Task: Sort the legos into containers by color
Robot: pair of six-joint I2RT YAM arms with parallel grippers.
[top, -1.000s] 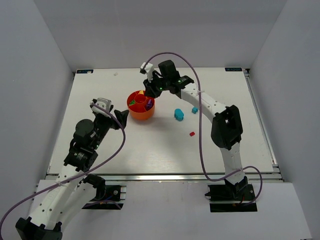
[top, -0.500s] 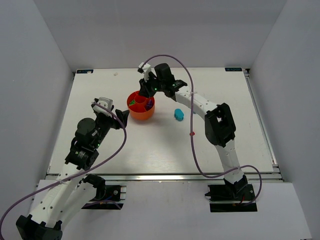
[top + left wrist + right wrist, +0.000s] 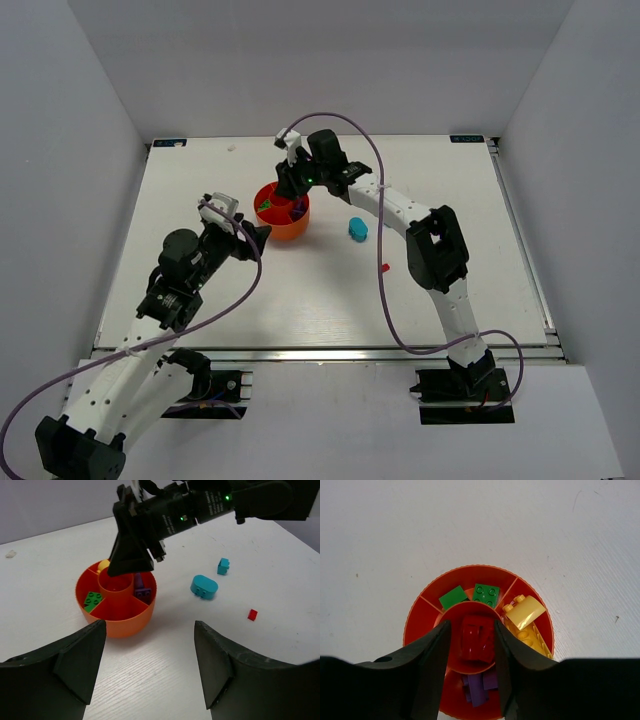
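The orange tub [image 3: 282, 222] stands at mid-table. My right gripper [image 3: 294, 190] hangs straight over it, jaws open. Between the jaws, a red lego [image 3: 476, 640] lies in the central cup, with a gap to the left finger [image 3: 432, 650]. Two green legos [image 3: 486, 594], yellow ones [image 3: 525, 612] and purple ones [image 3: 480, 687] lie in separate compartments. A teal rounded lego [image 3: 357, 229], a small teal one [image 3: 223, 566] and a tiny red one [image 3: 385, 268] lie on the table to the tub's right. My left gripper [image 3: 256, 235] is open and empty just left of the tub [image 3: 116, 615].
The right arm's forearm [image 3: 395, 205] stretches over the table to the right of the tub. White walls enclose the table on three sides. A purple cable [image 3: 385, 290] loops down from the right wrist.
The right gripper has moved left over the tub's middle and opened, letting go of the red lego. The left arm has shifted slightly right toward the tub.
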